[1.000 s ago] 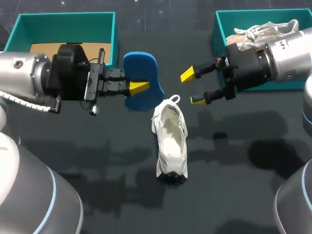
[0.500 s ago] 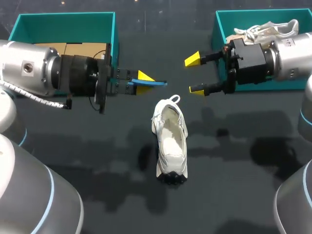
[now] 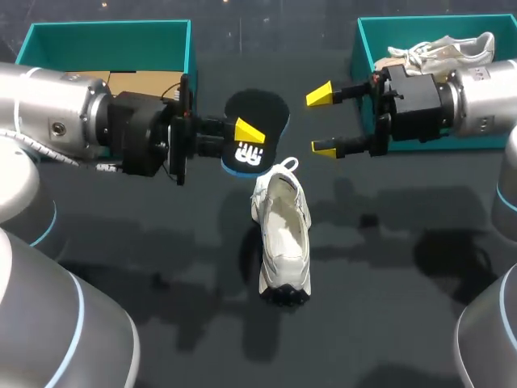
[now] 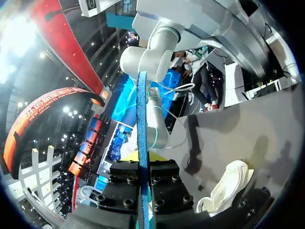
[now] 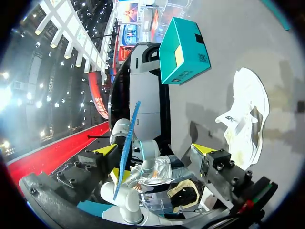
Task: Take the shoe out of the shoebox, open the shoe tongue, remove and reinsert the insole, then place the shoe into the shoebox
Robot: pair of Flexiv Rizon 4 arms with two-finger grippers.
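**A:** Where are we standing with the shoe?

**B:** The shoe (image 3: 283, 238) is sitting on its sole on the table, out of its box, with its mouth gaping open. We are gripping the insole (image 3: 262, 113) firmly in our left gripper (image 3: 245, 139), just past the shoe's far end and a little to its left.

**A:** So what are we counting as done?

**B:** We are judging the taking out, the tongue and the insole removal finished. Reinserting the insole and boxing the shoe are remaining.

**A:** And our other arm?

**B:** Our right gripper (image 3: 321, 121) is hovering past the shoe's far end on its right, fingers spread wide and holding nothing.

**A:** What are we seeing around that?

**B:** The dark table (image 3: 388, 275) is carrying the left shoebox (image 3: 109, 26) beyond the shoe to its left, with cardboard showing inside. The right shoebox (image 3: 358, 52), beyond the shoe to its right, is holding a second shoe (image 3: 444, 48).
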